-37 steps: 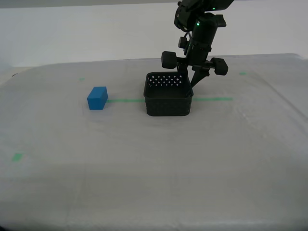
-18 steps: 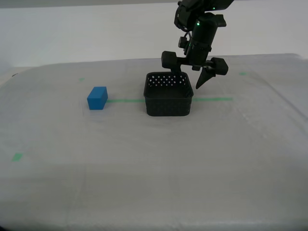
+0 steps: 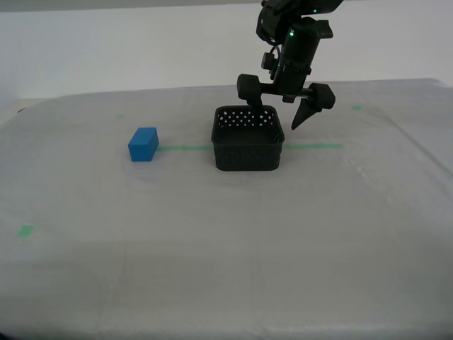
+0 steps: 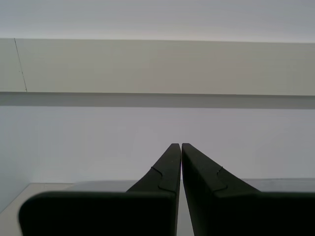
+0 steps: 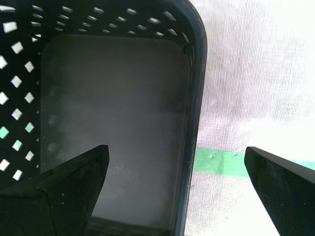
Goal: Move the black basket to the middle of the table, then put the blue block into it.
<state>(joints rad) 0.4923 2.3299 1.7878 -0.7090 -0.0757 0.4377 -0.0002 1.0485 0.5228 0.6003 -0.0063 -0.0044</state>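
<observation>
We see the black basket (image 3: 248,139) standing upright on the table (image 3: 212,241), sitting across the green tape line (image 3: 311,146). The blue block (image 3: 144,144) rests on the cloth well apart from the basket, toward the exterior view's left, at the end of the same tape line. My first gripper (image 3: 283,106) hangs just above the basket's wall on the exterior view's right; its jaws are spread wide and grasp nothing, one fingertip (image 5: 78,172) over the basket's bare floor, the other (image 5: 280,182) outside the wall above the cloth and tape. Neither finger touches the basket rim. My second gripper (image 4: 181,147) is clenched with its fingertips pressed together on nothing, pointing at a plain pale wall (image 4: 147,69), away from the basket
</observation>
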